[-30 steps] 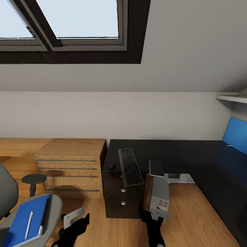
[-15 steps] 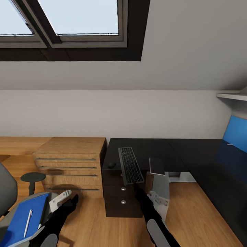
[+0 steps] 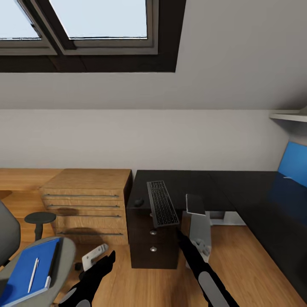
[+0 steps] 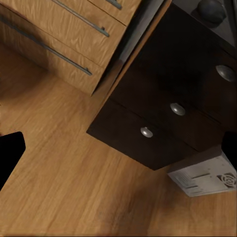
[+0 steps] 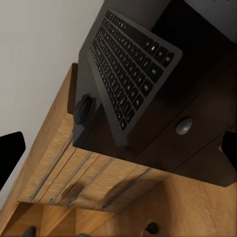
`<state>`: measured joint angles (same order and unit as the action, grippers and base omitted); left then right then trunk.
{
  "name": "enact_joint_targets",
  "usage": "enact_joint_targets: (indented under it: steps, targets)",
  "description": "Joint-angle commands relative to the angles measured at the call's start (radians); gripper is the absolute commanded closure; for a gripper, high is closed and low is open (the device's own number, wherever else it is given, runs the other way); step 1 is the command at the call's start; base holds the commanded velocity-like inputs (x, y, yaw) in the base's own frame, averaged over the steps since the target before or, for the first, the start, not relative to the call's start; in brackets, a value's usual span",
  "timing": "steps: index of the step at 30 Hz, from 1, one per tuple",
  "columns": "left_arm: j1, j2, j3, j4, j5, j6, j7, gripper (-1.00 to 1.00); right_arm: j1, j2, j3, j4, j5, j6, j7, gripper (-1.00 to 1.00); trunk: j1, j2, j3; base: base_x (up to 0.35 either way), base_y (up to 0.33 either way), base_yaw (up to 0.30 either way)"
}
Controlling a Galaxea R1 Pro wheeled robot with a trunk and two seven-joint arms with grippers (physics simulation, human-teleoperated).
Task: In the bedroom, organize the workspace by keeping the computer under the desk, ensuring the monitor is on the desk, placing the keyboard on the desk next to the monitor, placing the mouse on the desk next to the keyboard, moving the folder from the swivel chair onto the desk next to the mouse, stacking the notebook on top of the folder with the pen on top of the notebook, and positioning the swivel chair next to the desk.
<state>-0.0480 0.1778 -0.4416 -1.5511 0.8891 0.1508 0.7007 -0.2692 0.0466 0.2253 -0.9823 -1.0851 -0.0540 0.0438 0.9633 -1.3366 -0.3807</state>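
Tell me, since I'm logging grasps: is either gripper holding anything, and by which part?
Nothing is held. The left gripper hangs open over the floor; the right gripper's fingertips stand apart with nothing between.

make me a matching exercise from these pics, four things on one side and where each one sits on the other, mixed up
Things:
1. keyboard
2. mouse
3. folder
4. computer

Places:
A. on the seat of the chair, with a pen lying on top
B. standing on the floor beside the drawers of the desk
C. on the desk, its near end jutting over the front edge
D. on the desk, between the keyboard and the wooden cabinet

Pairs: 1-C, 2-D, 3-A, 4-B
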Motion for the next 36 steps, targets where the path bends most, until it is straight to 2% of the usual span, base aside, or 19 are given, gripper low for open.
enact_joint_targets:
  steps: [1, 13, 17, 18, 21, 26, 36]
  targets:
    - [-0.001, 0.001, -0.002, -0.001, 0.003, 0.004, 0.007, -1.00, -0.001, -0.002, 0.001, 0.002, -0.010, -0.005, 0.005, -1.00, 0.004, -0.008, -0.004, 0.000, 0.000, 0.000]
    - [-0.001, 0.000, -0.003, -0.001, 0.005, 0.016, 0.007, -1.00, -0.001, -0.003, -0.003, 0.029, -0.009, -0.006, 0.008, -1.00, 0.050, -0.092, -0.042, 0.000, 0.000, 0.000]
    - [-0.001, 0.000, -0.005, -0.008, 0.009, 0.034, 0.005, -1.00, -0.001, -0.013, -0.002, 0.030, -0.010, -0.005, 0.024, -1.00, 0.065, -0.120, -0.055, 0.000, 0.000, 0.000]
    - [-0.001, 0.000, -0.005, -0.018, 0.010, 0.078, 0.005, -1.00, -0.001, -0.030, -0.001, 0.029, -0.012, 0.008, 0.077, -1.00, 0.069, -0.127, -0.058, 0.000, 0.000, 0.000]
    - [-0.001, 0.000, -0.005, -0.029, 0.011, 0.098, 0.005, -1.00, -0.001, -0.046, -0.001, 0.029, -0.012, 0.057, 0.153, -1.00, 0.081, -0.148, -0.067, 0.000, 0.000, 0.000]
    - [-0.001, -0.001, -0.006, -0.035, 0.013, 0.110, 0.005, -1.00, -0.001, -0.063, -0.001, 0.032, -0.008, 0.135, 0.356, -1.00, 0.100, -0.183, -0.083, 0.000, 0.000, 0.000]
    - [-0.001, -0.002, -0.006, -0.035, 0.013, 0.111, 0.006, -1.00, -0.001, -0.069, -0.002, 0.033, -0.007, 0.133, 0.388, -1.00, 0.138, -0.253, -0.114, 0.000, 0.000, 0.000]
